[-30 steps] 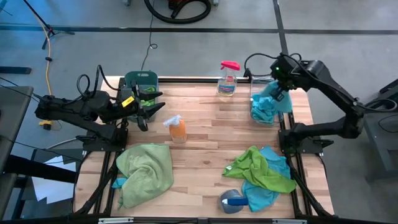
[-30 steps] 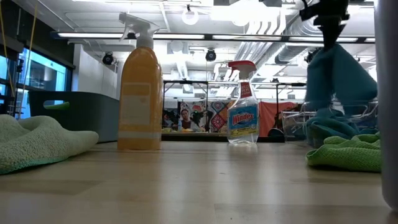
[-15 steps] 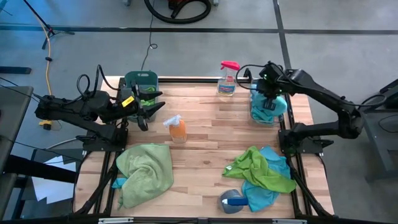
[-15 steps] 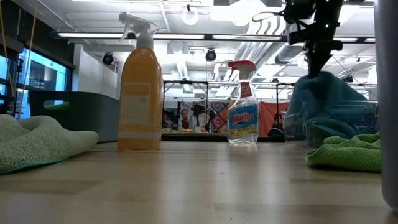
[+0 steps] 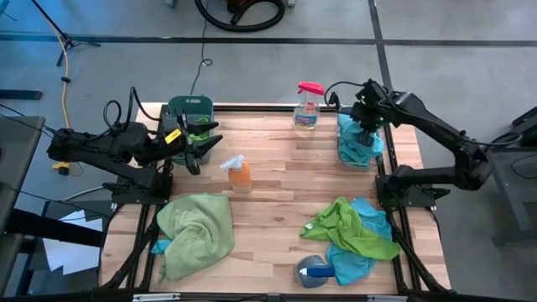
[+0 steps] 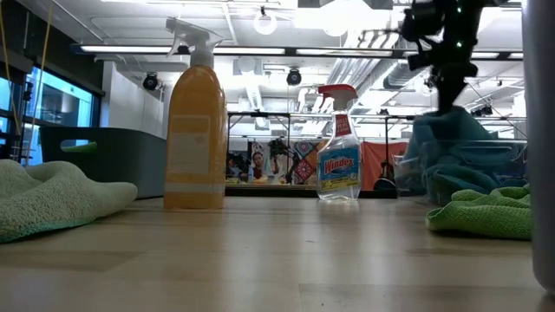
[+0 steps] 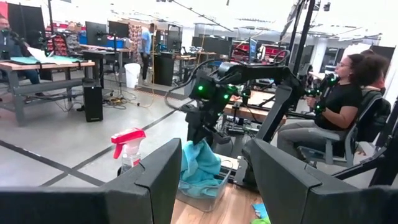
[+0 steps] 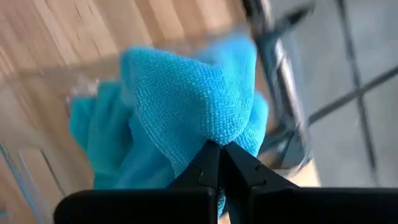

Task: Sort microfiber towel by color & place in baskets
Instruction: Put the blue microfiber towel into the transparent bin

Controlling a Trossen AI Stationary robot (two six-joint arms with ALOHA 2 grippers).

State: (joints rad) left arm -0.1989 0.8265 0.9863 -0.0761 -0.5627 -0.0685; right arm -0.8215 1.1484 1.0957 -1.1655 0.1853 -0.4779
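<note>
Now the right gripper (image 5: 365, 132) has come down over the clear basket (image 5: 346, 156) at the upper right of the overhead frame. A second ago it hung farther right with the blue towel (image 5: 359, 148) dangling from it; the towel has since sunk into the tub and bunched on the blue cloth already lying there. From the right wrist view the fingers (image 8: 219, 163) are still pinched tight on a peak of the towel (image 8: 186, 93), so it is lowered but not let go. At table height the cloth (image 6: 460, 143) mounds above the tub's rim with the arm standing straight over it.

The left gripper (image 5: 201, 144) has not stirred: it waits at the left of the overhead frame, just beside the dark green basket (image 5: 190, 107), its fingers (image 7: 155, 180) apart and holding nothing.

To my eye the blue drop is nearly finished; only the release is left. More sorting remains: a green towel (image 5: 197, 226) lies at the lower left, and a green towel (image 5: 352, 228) over another blue one (image 5: 357, 264) at the lower right, well apart from either basket.
</note>
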